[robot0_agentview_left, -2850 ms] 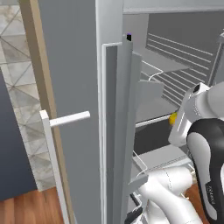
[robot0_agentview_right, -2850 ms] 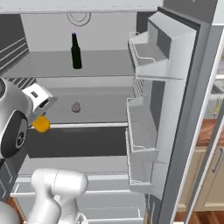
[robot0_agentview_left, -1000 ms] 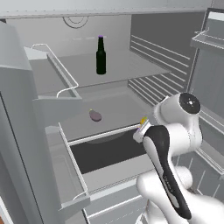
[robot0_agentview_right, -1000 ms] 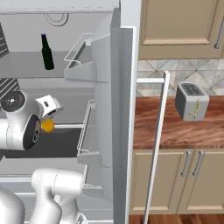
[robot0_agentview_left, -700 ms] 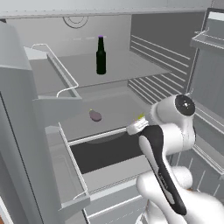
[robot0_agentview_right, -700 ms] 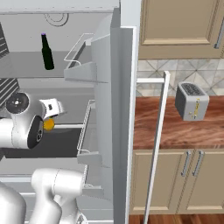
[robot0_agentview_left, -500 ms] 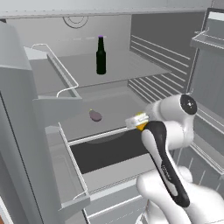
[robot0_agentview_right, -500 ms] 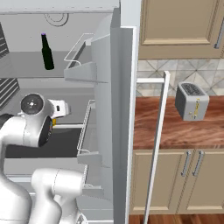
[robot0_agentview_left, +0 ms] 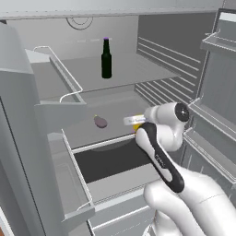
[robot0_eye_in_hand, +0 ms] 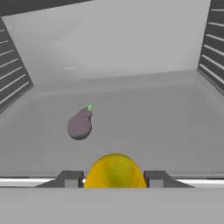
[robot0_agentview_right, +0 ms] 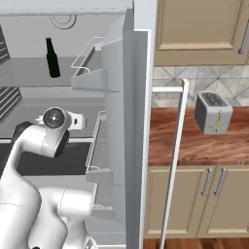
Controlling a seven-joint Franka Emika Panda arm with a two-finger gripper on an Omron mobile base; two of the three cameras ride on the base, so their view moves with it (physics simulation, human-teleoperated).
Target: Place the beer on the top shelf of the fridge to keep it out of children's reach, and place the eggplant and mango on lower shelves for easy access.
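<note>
Gripper (robot0_eye_in_hand: 114, 178) is clamped on the mango (robot0_eye_in_hand: 114, 171) at the white front rim of a lower shelf (robot0_eye_in_hand: 175, 127), evidently for placement there. Eggplant (robot0_eye_in_hand: 80, 124) lies further in, left of the path. Beer (robot0_agentview_left: 106, 58) stands on the top shelf (robot0_agentview_left: 138, 69) beyond.

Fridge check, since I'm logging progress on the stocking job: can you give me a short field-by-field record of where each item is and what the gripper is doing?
beer: upright on the top shelf
eggplant: lying on a lower shelf, untouched
mango: between the gripper fingers, at the shelf's front rim
gripper: shut on the mango, pointing into the fridge
left to do: set the mango down
</note>
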